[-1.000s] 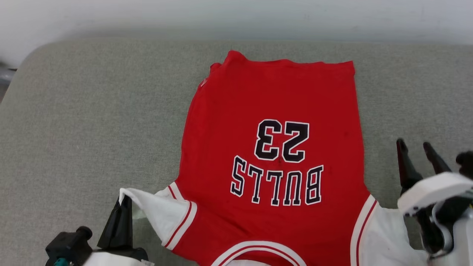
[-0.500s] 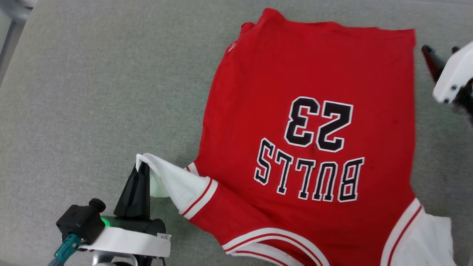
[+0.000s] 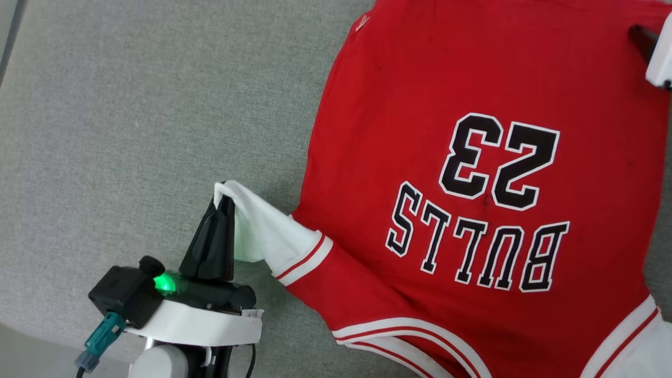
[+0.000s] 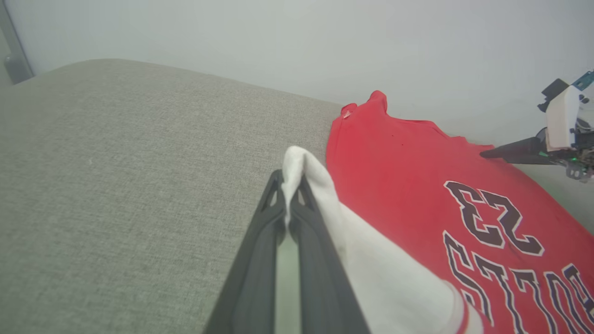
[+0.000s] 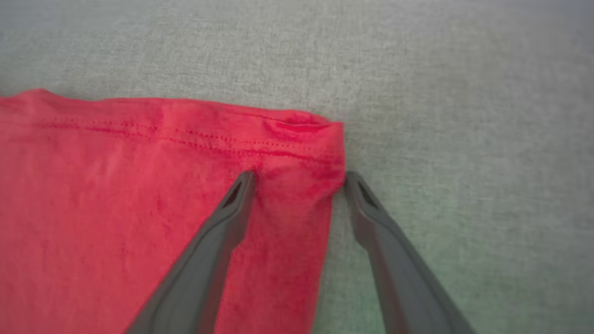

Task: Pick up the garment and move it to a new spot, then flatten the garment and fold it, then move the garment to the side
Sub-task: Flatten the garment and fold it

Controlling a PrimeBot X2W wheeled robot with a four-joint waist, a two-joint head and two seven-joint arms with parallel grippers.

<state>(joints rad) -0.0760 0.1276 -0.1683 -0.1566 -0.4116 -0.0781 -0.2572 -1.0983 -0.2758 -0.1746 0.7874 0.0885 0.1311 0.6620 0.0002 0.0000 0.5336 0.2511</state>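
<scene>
Your left tool point(image 3: 223, 193) clamps the jersey point(image 3: 378, 131) by its soft white sleeve point(image 3: 262, 231). Your right tool point(image 5: 299, 177) gapes wide, straddling the hem point(image 5: 297, 134) corner.

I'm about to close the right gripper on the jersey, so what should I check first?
1. Left gripper shut on sleeve: ok.
2. Right gripper open: ok.
3. Hem corner between right fingers: ok, one finger over the fabric, one beside its edge.
4. Jersey body flat on grey surface: ok.
5. Fingers touching the fabric: cannot tell.
6. Other sleeve flat: cannot tell, cut by head view's edge.
</scene>
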